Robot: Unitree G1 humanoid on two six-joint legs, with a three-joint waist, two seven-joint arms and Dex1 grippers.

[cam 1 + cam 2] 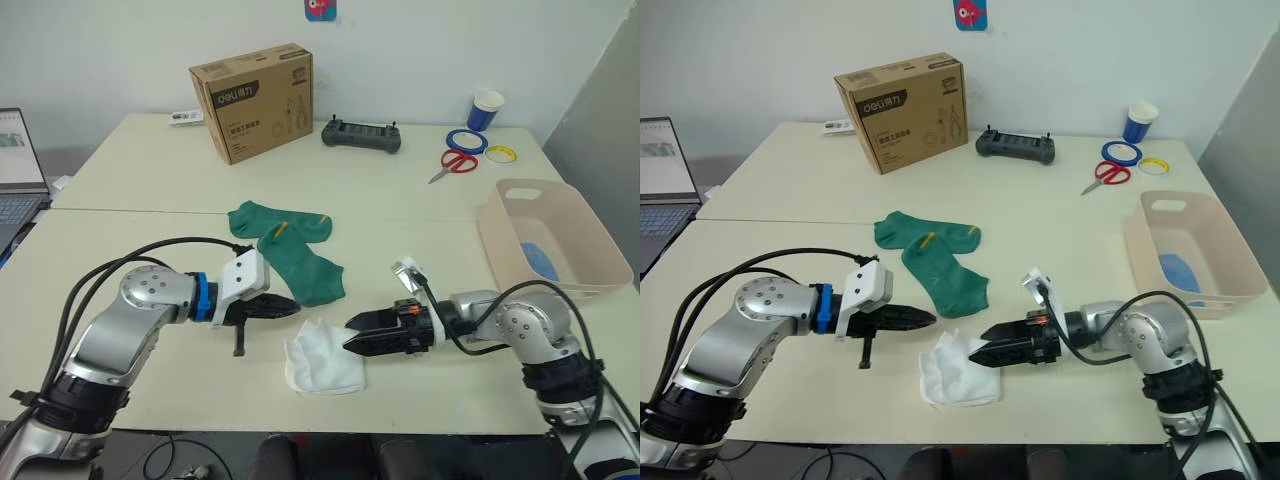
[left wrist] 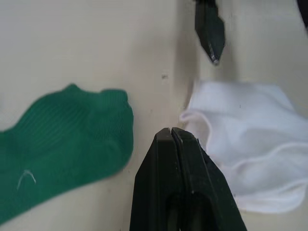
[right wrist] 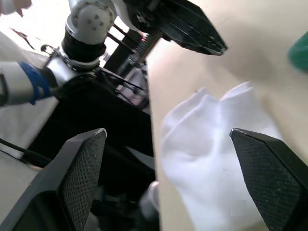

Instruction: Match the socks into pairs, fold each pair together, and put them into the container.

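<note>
A crumpled pile of white socks (image 1: 322,366) lies near the table's front edge. Two dark green socks (image 1: 303,266) with small yellow marks lie overlapping just behind it. My left gripper (image 1: 292,308) is shut and empty, its tip hovering between the green socks and the white pile, with fingers (image 2: 171,144) pressed together. From the right, my right gripper (image 1: 349,335) points at the white pile's right edge, open, jaws spread wide with nothing between them. The pale pink-beige container (image 1: 497,243) stands at the right with a light blue sock (image 1: 540,262) inside.
At the back of the table stand a brown cardboard box (image 1: 255,100), a black controller (image 1: 361,135), red scissors (image 1: 455,162), tape rolls (image 1: 467,141) and a blue cup (image 1: 486,108). A laptop (image 1: 15,170) sits at the far left.
</note>
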